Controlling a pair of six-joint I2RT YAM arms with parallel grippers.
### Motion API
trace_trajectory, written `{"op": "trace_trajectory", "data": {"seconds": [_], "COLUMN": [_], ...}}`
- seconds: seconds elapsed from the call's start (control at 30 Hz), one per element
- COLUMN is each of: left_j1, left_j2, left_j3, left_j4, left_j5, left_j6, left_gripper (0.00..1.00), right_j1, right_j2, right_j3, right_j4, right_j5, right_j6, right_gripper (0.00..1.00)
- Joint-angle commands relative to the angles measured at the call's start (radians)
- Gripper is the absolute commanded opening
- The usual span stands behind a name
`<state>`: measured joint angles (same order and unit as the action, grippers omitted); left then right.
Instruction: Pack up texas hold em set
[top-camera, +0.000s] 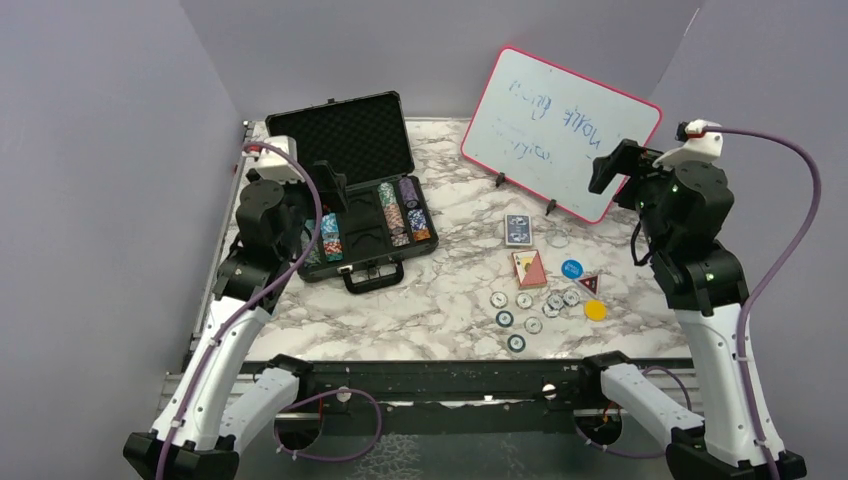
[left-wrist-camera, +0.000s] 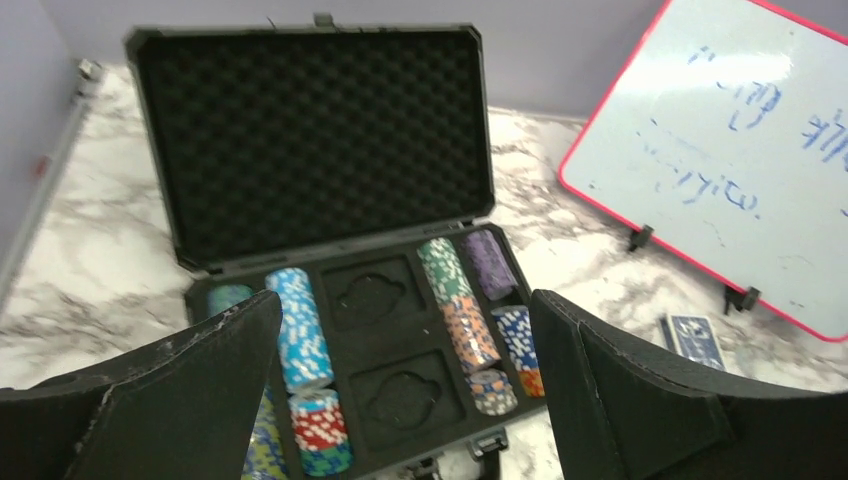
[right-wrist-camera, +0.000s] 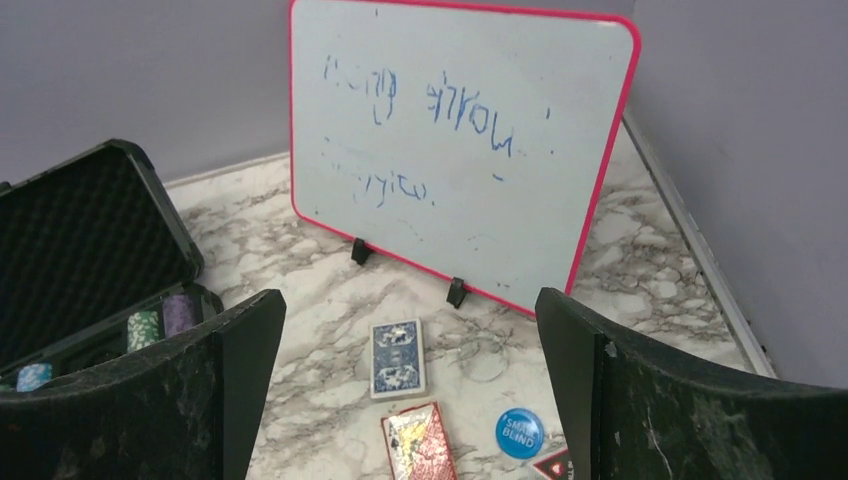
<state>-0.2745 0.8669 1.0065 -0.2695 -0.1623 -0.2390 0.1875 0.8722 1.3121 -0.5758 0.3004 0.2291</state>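
Observation:
The black foam-lined case lies open at the back left, rows of multicoloured chips in its tray; it also shows in the left wrist view. My left gripper hovers open and empty above the tray. On the marble lie a blue card deck, a red deck, a blue button, a red-triangle button, a yellow button and several loose chips. My right gripper is raised, open and empty.
A pink-framed whiteboard stands on small feet at the back right, also in the right wrist view. A clear ring lies beside the blue deck. Grey walls enclose the table on three sides.

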Motion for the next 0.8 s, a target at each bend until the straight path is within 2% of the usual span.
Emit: {"op": "trace_trajectory", "data": {"seconds": [0.0, 0.13, 0.33, 0.47, 0.5, 0.67, 0.77], "left_j1": [-0.019, -0.040, -0.068, -0.094, -0.098, -0.128, -0.141], "left_j2": [-0.039, -0.075, -0.086, -0.081, -0.082, -0.077, -0.078], "left_j3": [-0.104, -0.204, -0.357, -0.407, -0.409, -0.390, -0.395], "left_j4": [0.067, 0.074, 0.185, 0.241, 0.242, 0.236, 0.258], "left_j5": [0.102, 0.142, 0.382, 0.452, 0.456, 0.464, 0.455], "left_j6": [-0.130, -0.227, -0.276, -0.306, -0.300, -0.269, -0.260], "left_gripper": [0.98, 0.99, 0.99, 0.99, 0.99, 0.99, 0.99], "right_j1": [-0.011, -0.014, -0.015, -0.009, 0.009, 0.230, 0.274], "right_j2": [0.003, 0.039, 0.143, 0.243, 0.275, 0.472, 0.585], "right_j3": [-0.051, -0.088, -0.149, -0.233, -0.249, -0.214, -0.198], "right_j4": [-0.037, -0.079, -0.128, -0.094, -0.085, -0.099, -0.102], "right_j5": [-0.078, -0.205, -0.394, -0.476, -0.478, -0.216, -0.123], "right_j6": [0.058, 0.082, 0.127, 0.255, 0.279, 0.353, 0.372], "right_gripper": [0.99, 0.99, 0.99, 0.92, 0.91, 0.95, 0.98]}}
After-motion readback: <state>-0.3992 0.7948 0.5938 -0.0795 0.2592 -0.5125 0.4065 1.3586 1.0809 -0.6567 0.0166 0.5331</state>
